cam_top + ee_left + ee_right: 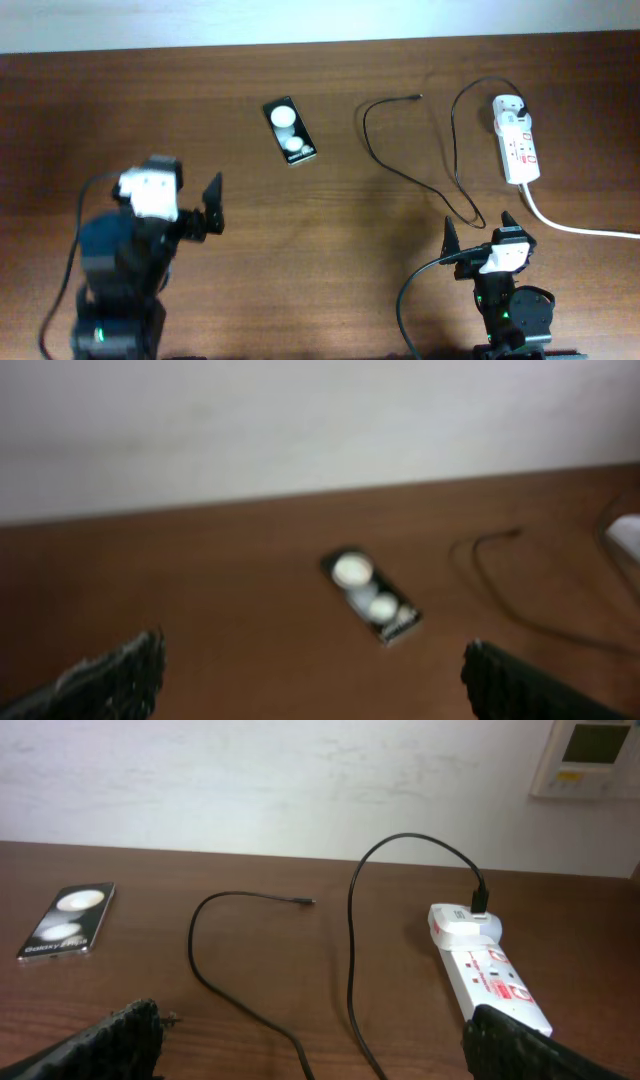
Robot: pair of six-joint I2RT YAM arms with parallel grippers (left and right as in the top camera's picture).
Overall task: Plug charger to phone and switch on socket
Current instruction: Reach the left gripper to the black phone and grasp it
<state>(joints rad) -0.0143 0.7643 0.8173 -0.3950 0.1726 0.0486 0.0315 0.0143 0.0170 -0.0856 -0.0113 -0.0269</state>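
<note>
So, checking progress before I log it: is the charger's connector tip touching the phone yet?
Apart. The overhead view shows bare table between the charger's connector tip and the phone.

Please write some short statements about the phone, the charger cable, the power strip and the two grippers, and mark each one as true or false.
1. The long thin black charger cable has its plug in the white elongated power strip. True.
2. The cable's small connector tip sits in the small black glossy phone. False: the tip lies free on the brown wooden table, apart from the phone.
3. The left gripper and the right gripper are both open and empty. True.
4. In the overhead view the phone lies between the cable and the power strip. False: the cable lies between them.
</note>
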